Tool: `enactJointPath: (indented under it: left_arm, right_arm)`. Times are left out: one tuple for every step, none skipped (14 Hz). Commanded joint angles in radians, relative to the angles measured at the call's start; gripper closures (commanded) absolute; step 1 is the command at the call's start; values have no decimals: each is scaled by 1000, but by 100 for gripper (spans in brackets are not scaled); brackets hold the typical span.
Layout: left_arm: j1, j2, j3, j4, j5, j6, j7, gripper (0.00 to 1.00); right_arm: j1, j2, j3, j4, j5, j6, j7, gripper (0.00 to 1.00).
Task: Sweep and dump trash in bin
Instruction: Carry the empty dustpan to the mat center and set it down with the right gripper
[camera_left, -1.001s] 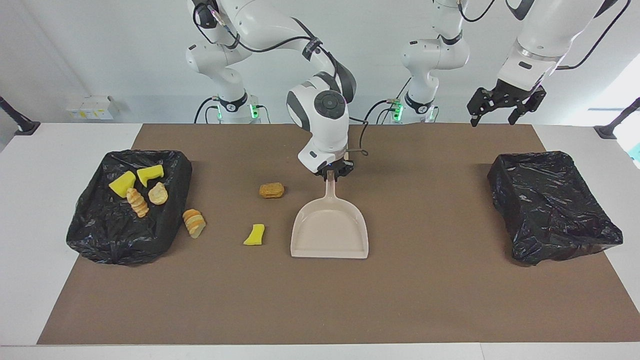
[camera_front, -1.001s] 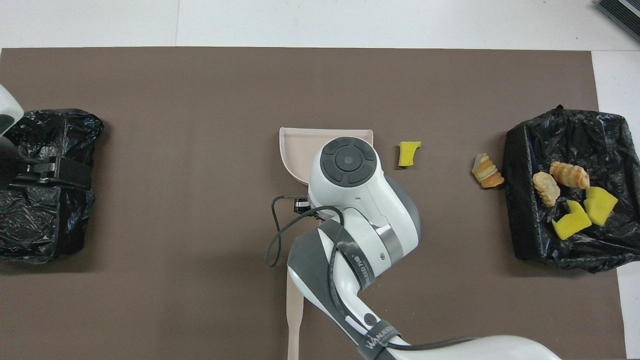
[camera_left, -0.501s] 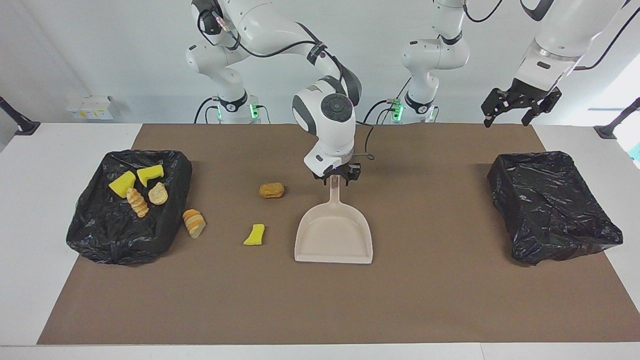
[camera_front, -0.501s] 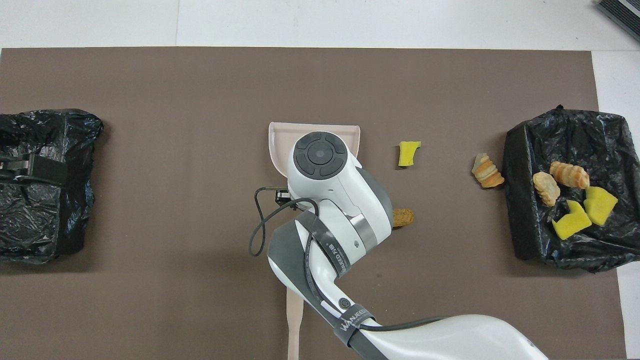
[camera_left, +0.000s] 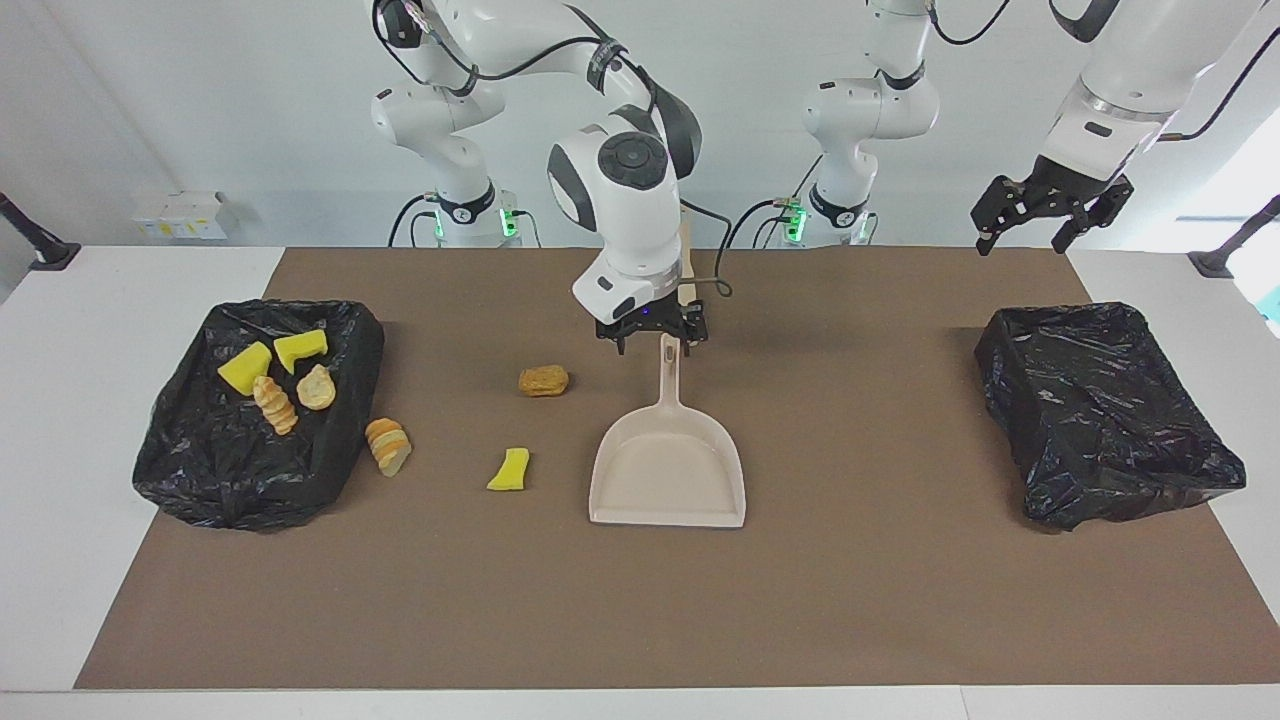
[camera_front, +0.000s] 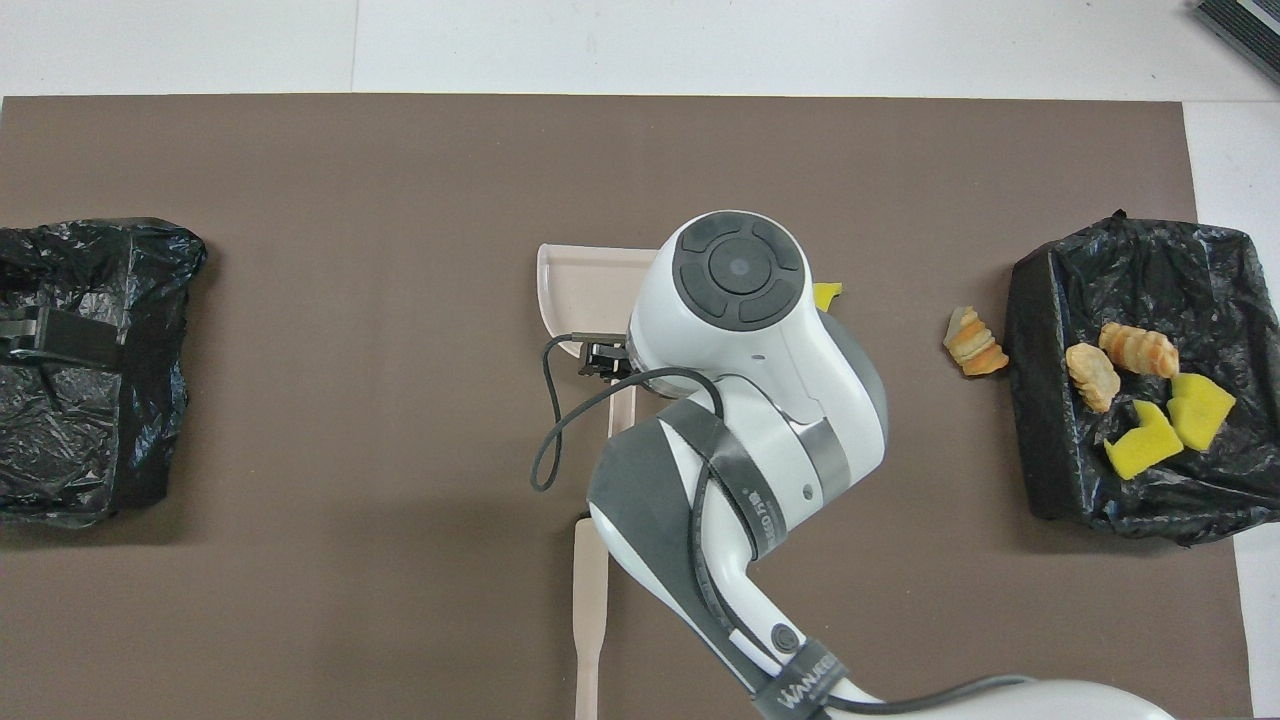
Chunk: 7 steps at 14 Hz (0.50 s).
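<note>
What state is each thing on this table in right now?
Dustpan: flat on the mat, empty, let go.
Right gripper: open, over the dustpan's handle.
Left gripper: open, raised, waiting.
Trash-holding bin: four scraps inside.
Second bin: empty.
Three scraps: loose on the mat.

In the overhead view the right arm covers part of the dustpan, leaving about half of its tray and a strip of handle. It also hides the brown lump altogether and all but a tip of the yellow sponge piece. The pale flat tool near the robots is cut off by the bottom edge. The left gripper there shows only partly, over the black bin.
</note>
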Motion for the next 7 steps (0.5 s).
enactJointPath:
  left_arm:
    - [-4, -14, 6, -17, 10, 16, 13, 0]
    - [-4, -14, 5, -17, 10, 14, 12, 0]
    - [-2, -14, 6, -17, 10, 14, 10, 0]
    - [1, -16, 6, -17, 13, 13, 8, 0]
    - [1, -14, 6, -15, 18, 14, 8, 0]
    - [1, -14, 5, -15, 20, 16, 8, 0]
    - [1, -14, 5, -17, 20, 16, 7, 0]
  right_arm:
    - [4, -94, 6, -110, 4, 13, -9, 0]
    - [10, -115, 12, -135, 4, 16, 0, 0]
    - [32, -132, 15, -158, 4, 21, 29, 0]
    - [62, -154, 15, -184, 4, 27, 72, 0]
    - [82, -172, 15, -211, 6, 33, 104, 0]
    - [107, -201, 15, -256, 6, 45, 124, 0]
    - [130, -233, 15, -305, 6, 66, 141, 0]
